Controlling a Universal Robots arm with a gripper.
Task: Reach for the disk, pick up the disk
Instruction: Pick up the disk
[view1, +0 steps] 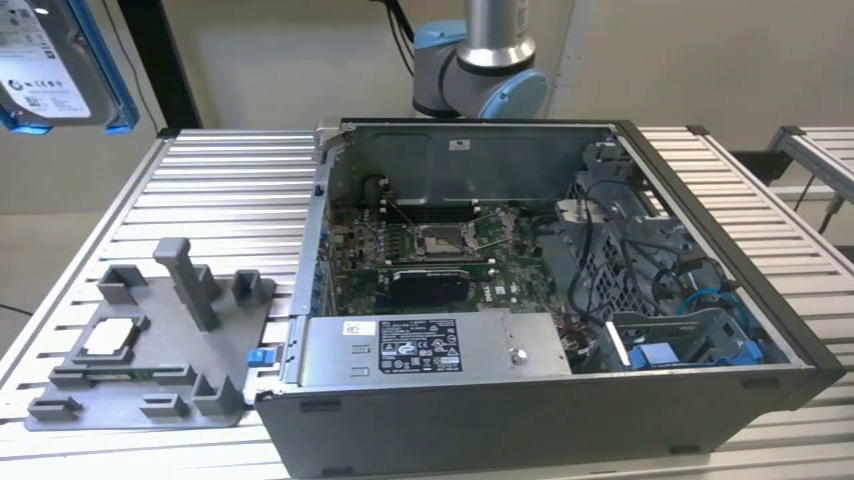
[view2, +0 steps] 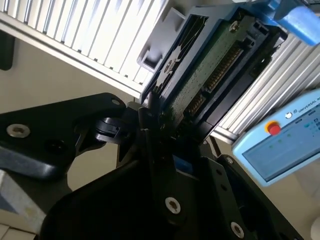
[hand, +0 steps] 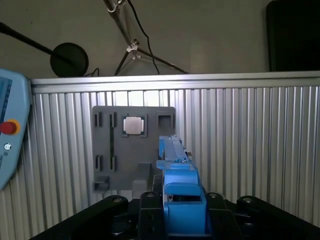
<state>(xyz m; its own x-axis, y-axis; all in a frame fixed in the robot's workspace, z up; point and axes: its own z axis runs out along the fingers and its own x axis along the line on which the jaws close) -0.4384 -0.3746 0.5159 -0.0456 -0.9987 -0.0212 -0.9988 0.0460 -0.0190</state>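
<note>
The disk (view1: 54, 60), silver-grey with a white label and a blue bracket, hangs high in the air at the exterior view's far left, above the table's corner. In the first wrist view I see the disk (hand: 176, 172) edge-on, its blue bracket rising from between the black jaws of my gripper (hand: 177, 205). The second wrist view shows the green circuit-board side of the disk (view2: 210, 70) sticking out of the gripper (view2: 167, 125). My gripper is shut on the disk.
An open computer case (view1: 707, 400) stands on the slatted metal table (view1: 227, 190), with a grey power supply box (view1: 427, 345) inside. A grey fixture plate (view1: 160, 385) carrying a white-topped chip module (view1: 114, 335) lies beside it. A teach pendant (view2: 280, 145) sits at the table's edge.
</note>
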